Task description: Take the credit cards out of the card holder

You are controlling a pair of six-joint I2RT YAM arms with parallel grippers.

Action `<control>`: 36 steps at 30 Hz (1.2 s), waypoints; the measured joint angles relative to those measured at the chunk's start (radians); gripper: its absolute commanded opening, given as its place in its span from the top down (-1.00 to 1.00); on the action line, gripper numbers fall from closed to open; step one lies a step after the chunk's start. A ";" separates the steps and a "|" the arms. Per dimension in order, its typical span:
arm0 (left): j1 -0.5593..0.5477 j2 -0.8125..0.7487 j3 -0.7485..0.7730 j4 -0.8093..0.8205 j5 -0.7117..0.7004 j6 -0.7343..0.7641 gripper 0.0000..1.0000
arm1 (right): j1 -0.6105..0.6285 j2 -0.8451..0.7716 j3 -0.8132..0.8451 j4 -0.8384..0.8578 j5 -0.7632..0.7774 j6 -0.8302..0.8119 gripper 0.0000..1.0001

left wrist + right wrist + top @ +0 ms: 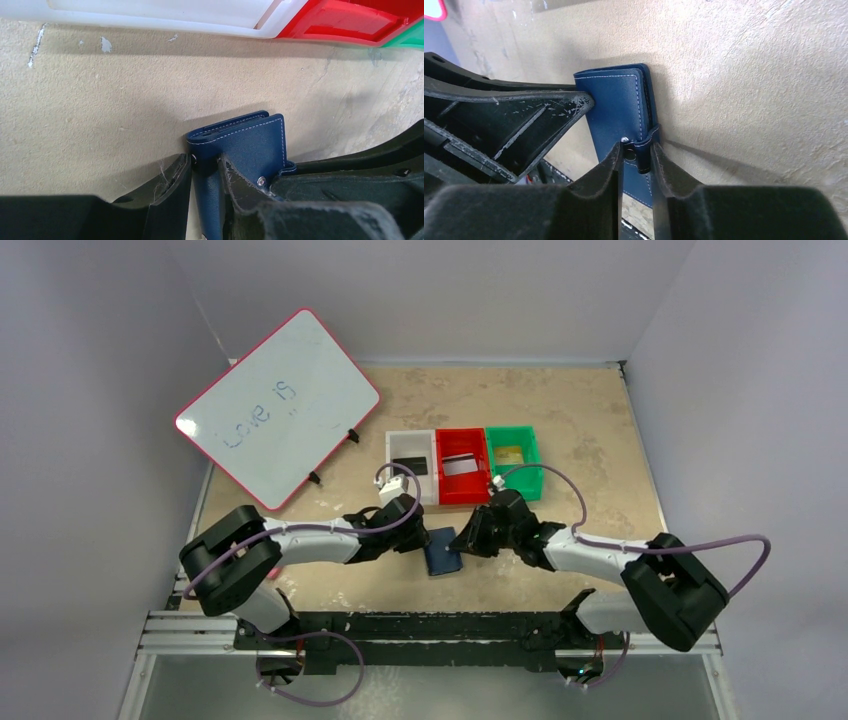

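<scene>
The card holder (441, 551), navy blue and folded shut, sits between both grippers just in front of the bins. My left gripper (418, 537) is shut on its left edge, seen close in the left wrist view (206, 167) against the holder (255, 142). My right gripper (636, 152) is shut on the holder's little closing tab (644, 157), beside the snap on the holder (616, 105). Three credit cards lie apart from it: a black one (411, 465) in the white bin, a silver-grey one (460, 466) in the red bin, a gold-tan one (508, 455) in the green bin.
The white bin (393, 465), red bin (441, 468) and green bin (533, 462) stand side by side just behind the grippers. A pink-rimmed whiteboard (277, 407) leans at the back left. Walls close in the table on three sides.
</scene>
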 measured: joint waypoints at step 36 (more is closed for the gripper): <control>0.000 -0.010 0.021 -0.031 -0.003 0.053 0.75 | 0.213 0.063 0.262 -0.384 0.355 -0.176 -0.24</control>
